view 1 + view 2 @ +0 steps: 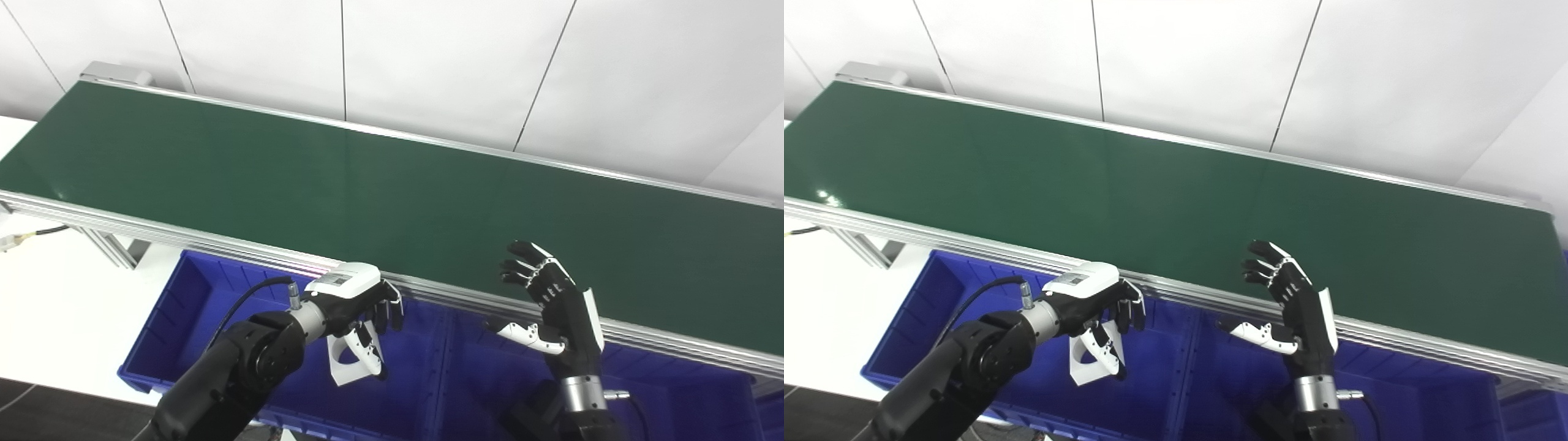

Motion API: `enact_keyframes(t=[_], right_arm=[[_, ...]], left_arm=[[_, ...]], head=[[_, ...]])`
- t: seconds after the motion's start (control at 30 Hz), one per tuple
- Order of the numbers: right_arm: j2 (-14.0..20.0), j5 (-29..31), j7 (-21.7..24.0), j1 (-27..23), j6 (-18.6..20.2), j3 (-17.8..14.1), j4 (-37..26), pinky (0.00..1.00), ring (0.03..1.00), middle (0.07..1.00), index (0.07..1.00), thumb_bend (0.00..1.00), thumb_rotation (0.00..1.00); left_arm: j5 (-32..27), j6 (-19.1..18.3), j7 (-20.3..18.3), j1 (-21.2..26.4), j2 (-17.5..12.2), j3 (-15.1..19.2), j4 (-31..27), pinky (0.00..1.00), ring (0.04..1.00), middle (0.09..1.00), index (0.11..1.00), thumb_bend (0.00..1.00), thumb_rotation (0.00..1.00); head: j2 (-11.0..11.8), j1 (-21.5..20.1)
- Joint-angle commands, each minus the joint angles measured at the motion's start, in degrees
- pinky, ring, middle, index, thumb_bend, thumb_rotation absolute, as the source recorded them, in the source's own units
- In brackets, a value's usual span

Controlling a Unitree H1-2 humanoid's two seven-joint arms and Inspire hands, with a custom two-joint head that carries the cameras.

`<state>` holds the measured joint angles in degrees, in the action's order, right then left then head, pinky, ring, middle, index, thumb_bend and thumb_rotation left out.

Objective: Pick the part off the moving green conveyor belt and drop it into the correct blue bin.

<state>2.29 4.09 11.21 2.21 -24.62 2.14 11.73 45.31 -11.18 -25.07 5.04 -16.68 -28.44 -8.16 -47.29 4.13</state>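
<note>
White wall panels stand behind a long green belt [392, 190] that runs slantwise across our view and carries nothing we can see. The part [350, 366], a white bracket-like piece with an opening through it, has left the belt: we hold it in our left hand [358, 306], fingers curled over its top, just below the belt's near rail and above the left blue bin [184, 306]. It looks stiff, light and smooth, likely plastic, so we judge a pinch across its flat walls safest; the slick faces could slip. Our right hand [551, 306] is half open and empty, raised at the belt's near edge over the neighbouring bin [490, 380].
</note>
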Motion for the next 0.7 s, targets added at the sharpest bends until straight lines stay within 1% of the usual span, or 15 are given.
enact_keyframes(t=[0.0,0.13,0.37,0.4,0.43,0.47,0.5,0.53,0.57,0.6,0.67], right_arm=[[0.1,0.7,-0.2,-0.5,-0.5,0.1,-2.1,0.67,0.727,0.804,0.778,0.85,0.16],[0.1,0.8,-0.3,-0.3,-0.4,0.1,-2.2,0.67,0.727,0.805,0.781,0.85,0.15],[0.3,0.5,-0.3,-0.4,-1.0,0.3,-1.7,0.67,0.728,0.805,0.779,0.85,0.16],[0.3,0.6,-0.3,-0.5,-0.8,0.2,-1.8,0.67,0.727,0.805,0.779,0.85,0.16],[0.4,0.7,-0.3,-0.6,-0.8,0.2,-1.9,0.67,0.726,0.804,0.779,0.85,0.17],[0.4,1.0,-0.3,-0.7,-0.6,0.1,-2.0,0.67,0.725,0.804,0.779,0.86,0.17],[0.5,1.2,-0.2,-0.8,-0.6,0.0,-2.1,0.67,0.723,0.804,0.780,0.86,0.18],[0.7,1.5,-0.2,-0.8,-0.3,-0.1,-2.3,0.66,0.721,0.803,0.779,0.86,0.18],[0.8,1.7,-0.1,-0.9,-0.2,-0.2,-2.5,0.66,0.720,0.802,0.779,0.86,0.18],[1.0,2.1,0.0,-0.9,0.1,-0.3,-2.9,0.66,0.718,0.801,0.779,0.87,0.19],[1.7,3.1,0.2,-0.8,0.8,-0.6,-3.6,0.65,0.719,0.800,0.780,0.87,0.19]], left_arm=[[0.9,3.2,3.9,0.5,0.4,0.0,0.6,0.36,0.392,0.492,0.540,0.50,0.00],[1.3,5.5,6.9,0.4,0.6,0.0,2.4,0.35,0.397,0.496,0.538,0.50,0.00],[1.9,7.1,10.1,0.6,0.9,0.2,3.5,0.35,0.398,0.502,0.531,0.50,0.00],[1.8,7.5,10.4,0.7,0.9,0.3,3.7,0.35,0.399,0.503,0.529,0.50,0.00],[1.6,7.9,10.9,0.8,1.0,0.4,4.1,0.35,0.401,0.504,0.527,0.50,0.00],[1.6,8.0,11.1,1.0,1.2,0.4,4.3,0.35,0.402,0.505,0.526,0.50,0.00],[1.6,8.0,11.2,1.1,1.3,0.5,4.5,0.35,0.402,0.504,0.526,0.50,0.00],[1.7,7.9,11.2,1.3,1.5,0.4,4.4,0.35,0.402,0.503,0.526,0.50,0.00],[1.8,7.9,11.2,1.4,1.7,0.3,4.4,0.35,0.402,0.503,0.526,0.50,0.00],[2.0,7.9,11.4,1.5,2.0,0.2,4.4,0.35,0.404,0.507,0.521,0.50,0.00],[2.6,7.7,11.5,1.7,2.5,-0.1,4.3,0.35,0.405,0.512,0.518,0.50,0.00]], head=[[0.1,0.0],[0.1,0.1],[-0.1,0.7],[-0.9,1.5],[-0.9,1.5],[-1.7,2.4],[-1.7,2.4],[-2.4,3.8],[-2.4,3.8],[-3.1,5.5],[-3.4,6.8]])
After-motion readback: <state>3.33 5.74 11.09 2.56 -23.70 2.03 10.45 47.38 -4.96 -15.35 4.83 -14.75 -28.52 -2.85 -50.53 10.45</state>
